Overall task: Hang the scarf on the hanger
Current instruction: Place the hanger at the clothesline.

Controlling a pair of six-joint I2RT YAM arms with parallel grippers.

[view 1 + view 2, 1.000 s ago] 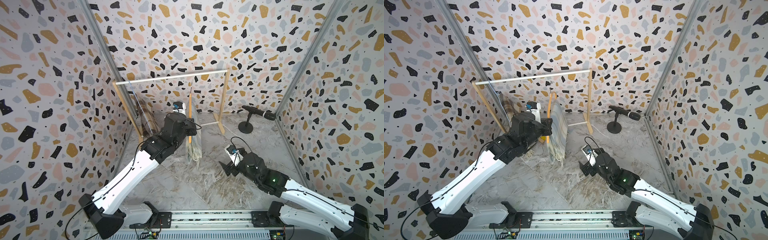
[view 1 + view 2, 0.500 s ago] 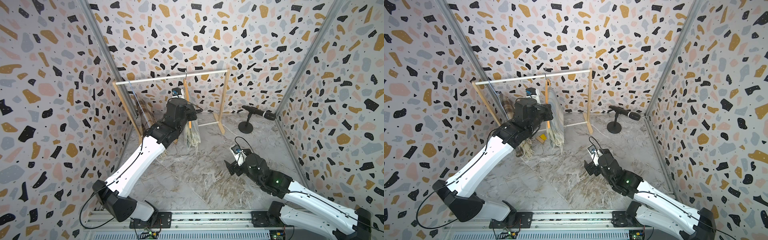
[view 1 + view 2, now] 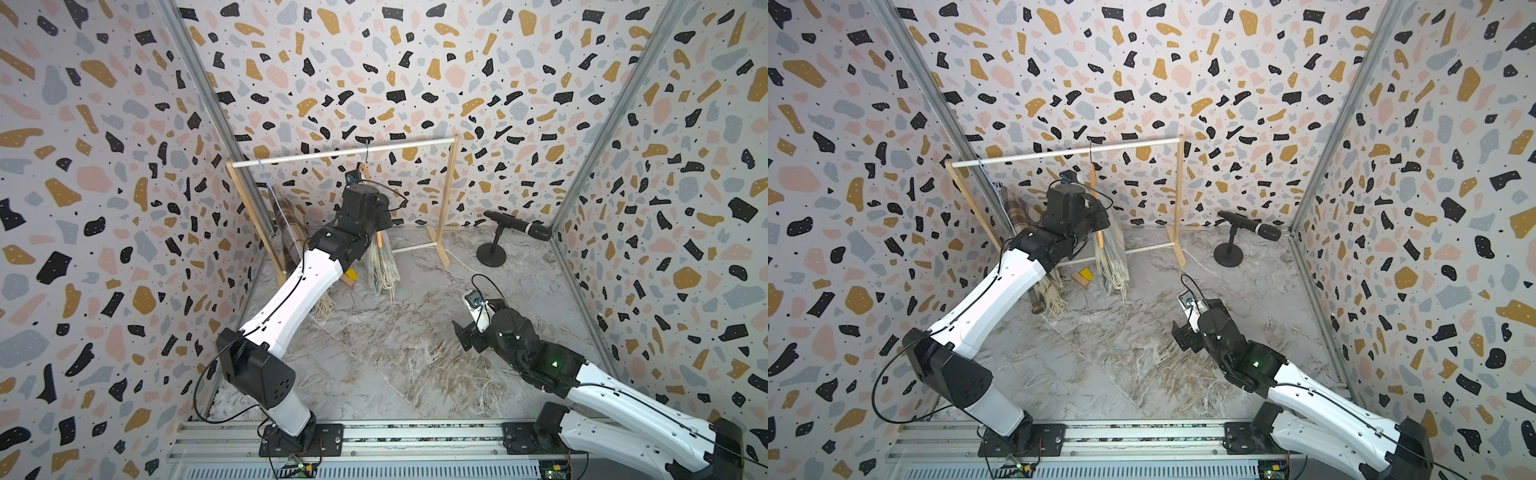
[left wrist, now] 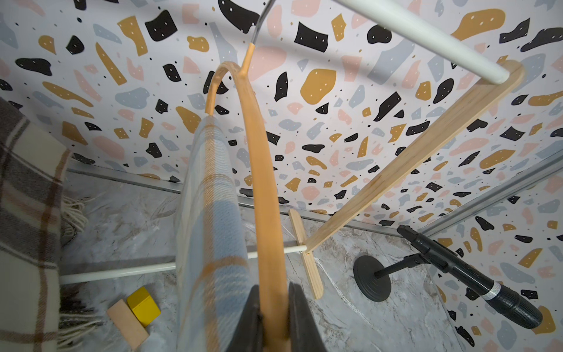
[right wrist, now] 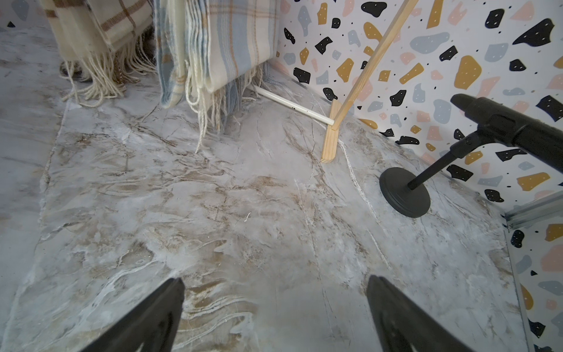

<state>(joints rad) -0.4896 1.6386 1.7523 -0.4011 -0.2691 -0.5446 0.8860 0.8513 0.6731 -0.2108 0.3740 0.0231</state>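
Note:
A wooden hanger (image 4: 262, 183) carries a blue and cream plaid scarf (image 4: 213, 213) draped over it, its fringe brushing the floor (image 3: 384, 270). My left gripper (image 4: 272, 317) is shut on the hanger's lower arm, raised under the rack. The hanger's metal hook (image 3: 367, 149) reaches up to the rack's white rail (image 3: 316, 157); both top views show it at the rail. My right gripper (image 5: 274, 280) stands open, low over the marble floor at the front right (image 3: 459, 338), with nothing between its fingers.
A brown plaid scarf (image 3: 291, 232) hangs at the rack's left end. A black microphone on a round stand (image 3: 515, 226) sits at the back right. A yellow block and a wooden block (image 4: 137, 311) lie under the rack. Wooden rack post (image 3: 444, 203).
My left arm has risen and carried the hanger with the scarf back to the rack, bringing the hook up to the rail. My right arm has drawn back a little to the right.

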